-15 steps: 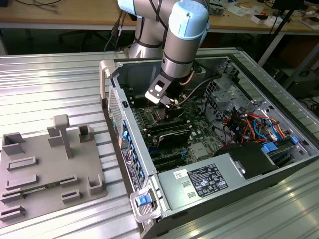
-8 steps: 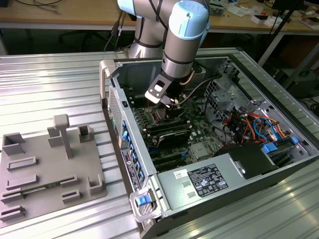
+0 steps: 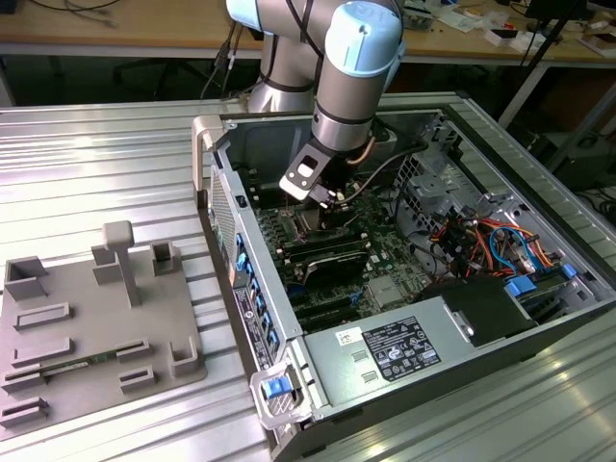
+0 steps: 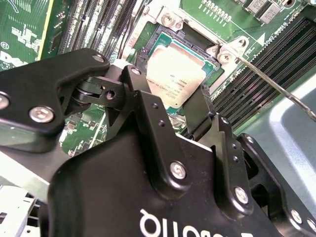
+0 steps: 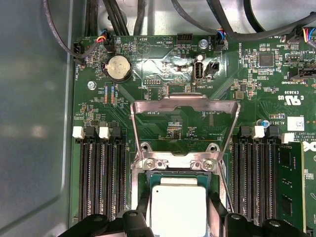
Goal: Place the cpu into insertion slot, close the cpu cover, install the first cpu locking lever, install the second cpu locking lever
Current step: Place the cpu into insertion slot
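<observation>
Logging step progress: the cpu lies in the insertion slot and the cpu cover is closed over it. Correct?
No. The cpu cover is open, swung back from the socket, as the first wrist view shows. The cpu does lie in the insertion slot.

On the worktop (image 3: 96, 164), the computer case (image 3: 404, 356) lies to the exterior view's right of a fixture plate (image 3: 87, 327), and the tool (image 3: 325, 200) hangs inside the case. In the first wrist view the cpu (image 5: 177, 210) sits within the insertion slot (image 5: 175, 174), between banks of memory slots (image 5: 98, 182), with the cpu cover (image 5: 182, 101) raised off it on its hinge.
</observation>
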Controlling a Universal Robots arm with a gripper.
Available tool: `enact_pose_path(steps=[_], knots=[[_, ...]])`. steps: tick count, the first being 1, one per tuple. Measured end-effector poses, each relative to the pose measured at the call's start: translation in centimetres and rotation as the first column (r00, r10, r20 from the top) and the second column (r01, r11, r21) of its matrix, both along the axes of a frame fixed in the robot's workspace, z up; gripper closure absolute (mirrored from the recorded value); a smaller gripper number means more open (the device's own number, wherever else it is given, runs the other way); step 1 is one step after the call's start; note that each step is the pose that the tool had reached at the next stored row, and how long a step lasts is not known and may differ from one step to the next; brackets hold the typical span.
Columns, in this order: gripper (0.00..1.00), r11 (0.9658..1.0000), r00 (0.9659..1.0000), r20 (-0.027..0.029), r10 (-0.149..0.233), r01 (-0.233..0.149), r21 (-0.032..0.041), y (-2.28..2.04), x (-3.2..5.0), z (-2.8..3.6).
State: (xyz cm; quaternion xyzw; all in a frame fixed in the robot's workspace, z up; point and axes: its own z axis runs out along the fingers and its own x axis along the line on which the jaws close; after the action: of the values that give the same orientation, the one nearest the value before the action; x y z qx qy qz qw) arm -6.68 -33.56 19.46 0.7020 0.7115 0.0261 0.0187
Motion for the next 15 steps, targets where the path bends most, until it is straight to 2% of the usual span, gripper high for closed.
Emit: enact_pose_path(steps=[2, 3, 6, 11, 15], knots=[[0.45, 1.0, 1.0, 0.001, 0.0, 0.0, 0.0021, 0.03, 0.02, -0.07], [0.39, 1.0, 1.0, 0.001, 0.0, 0.0, 0.0013, 0.03, 0.02, -0.07], [0.39, 1.0, 1.0, 0.0003, 0.0, 0.0, 0.0005, 0.01, 0.01, -0.05], [0.39, 1.0, 1.0, 0.0003, 0.0, 0.0, 0.0018, 0.03, 0.01, 0.59], [0.39, 1.0, 1.0, 0.0002, 0.0, 0.0, 0.0017, 0.03, 0.0, 0.64]])
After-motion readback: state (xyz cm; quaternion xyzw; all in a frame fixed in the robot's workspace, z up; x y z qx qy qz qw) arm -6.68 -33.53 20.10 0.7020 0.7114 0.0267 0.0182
